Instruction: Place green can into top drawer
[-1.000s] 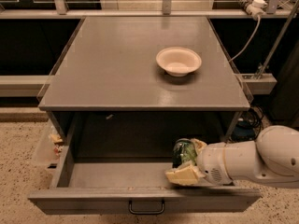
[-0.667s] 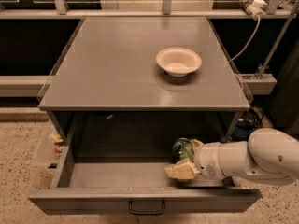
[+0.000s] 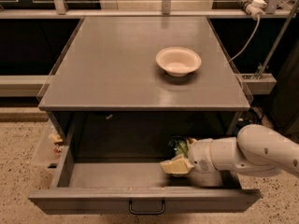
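The top drawer point(image 3: 93, 201) is pulled open below the tabletop, its small dark handle point(image 3: 146, 208) at the centre of the front panel. My gripper point(image 3: 181, 153) reaches in from the right on a white arm and sits low inside the drawer, right of centre. It is opening around the green can point(image 3: 179, 146), which shows as a mottled green patch between the cream fingers point(image 3: 174, 165). Much of the can is hidden by the gripper. I cannot tell whether the can touches the drawer floor.
A cream round bowl point(image 3: 178, 60) stands on the grey tabletop point(image 3: 117, 64), right of centre. A clear bin with small items point(image 3: 50, 143) hangs left of the drawer. A white cable and rail point(image 3: 252, 13) run at the back right. The floor is speckled.
The arm has pushed further left into the drawer and sunk a little, carrying the green can with it. The bowl and drawer have not moved.
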Motion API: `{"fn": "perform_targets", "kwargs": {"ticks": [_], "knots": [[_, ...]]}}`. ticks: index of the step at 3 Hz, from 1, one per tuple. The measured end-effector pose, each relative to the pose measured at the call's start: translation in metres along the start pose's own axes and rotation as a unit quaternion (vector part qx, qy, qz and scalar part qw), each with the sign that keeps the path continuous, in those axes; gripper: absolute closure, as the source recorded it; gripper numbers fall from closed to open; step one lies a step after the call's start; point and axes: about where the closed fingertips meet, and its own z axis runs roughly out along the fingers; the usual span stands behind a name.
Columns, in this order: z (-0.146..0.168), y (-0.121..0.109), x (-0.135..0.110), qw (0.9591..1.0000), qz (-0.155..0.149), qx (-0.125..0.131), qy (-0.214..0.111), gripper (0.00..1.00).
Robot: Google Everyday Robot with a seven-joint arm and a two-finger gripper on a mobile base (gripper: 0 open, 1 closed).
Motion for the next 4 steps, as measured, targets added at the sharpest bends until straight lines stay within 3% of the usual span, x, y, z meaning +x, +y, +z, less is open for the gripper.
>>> {"fn": "perform_targets", "kwargs": {"ticks": [3, 4], "knots": [[0.0000, 0.0000, 0.0000, 1.0000, 0.000, 0.000, 0.000, 0.13], [0.0001, 0.0001, -0.0001, 1.0000, 0.000, 0.000, 0.000, 0.00]]}}
